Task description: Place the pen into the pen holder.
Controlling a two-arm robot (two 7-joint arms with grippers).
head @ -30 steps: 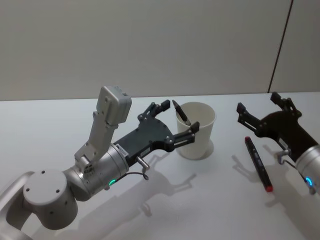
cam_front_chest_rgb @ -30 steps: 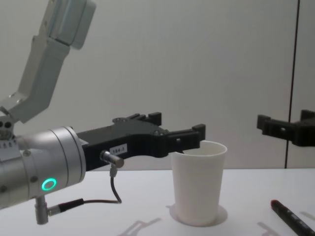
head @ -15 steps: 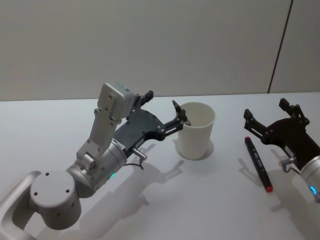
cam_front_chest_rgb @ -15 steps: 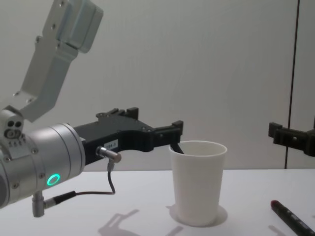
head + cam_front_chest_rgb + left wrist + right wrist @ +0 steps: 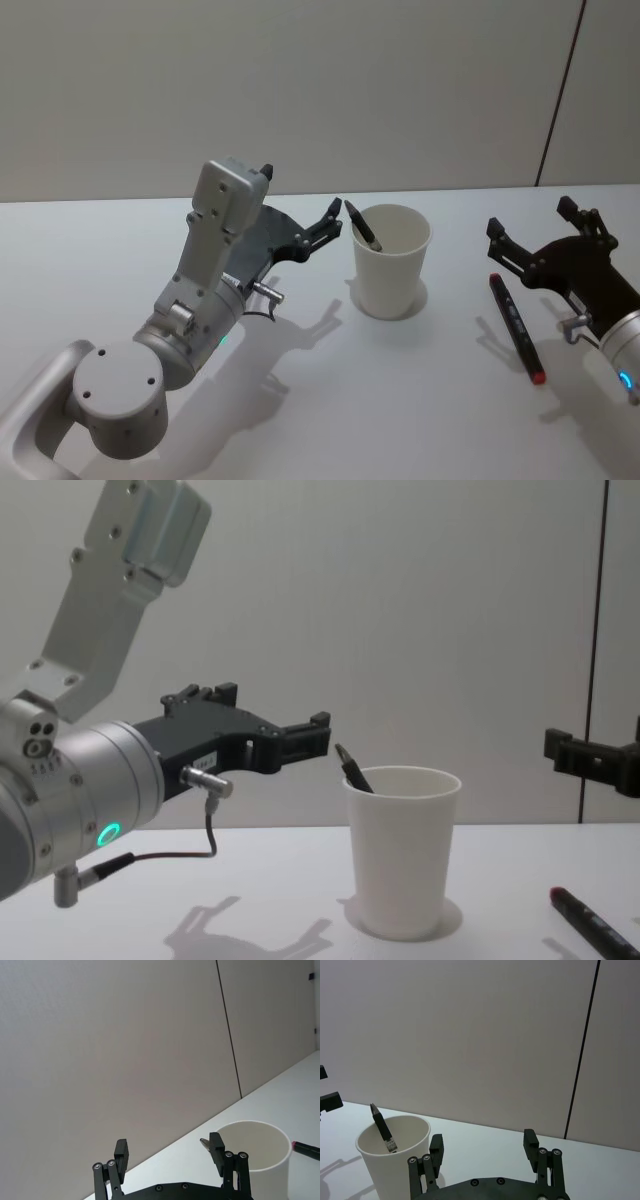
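Observation:
The pen holder, a white paper cup, stands upright on the table. A dark pen leans inside it, its top poking above the rim on the left side. My left gripper hovers open just left of the cup, above rim height, holding nothing. In the chest view the pen sticks out of the cup, with the left gripper clear of it. The right gripper is open at the far right. The right wrist view shows the cup and the pen.
A second pen, black with a red end, lies on the table between the cup and my right gripper. The white table runs back to a plain wall with a dark vertical seam at the right.
My left gripper has drawn back from over the cup toward the left, leaving the pen leaning inside. The right gripper moved a little to the right and then stayed.

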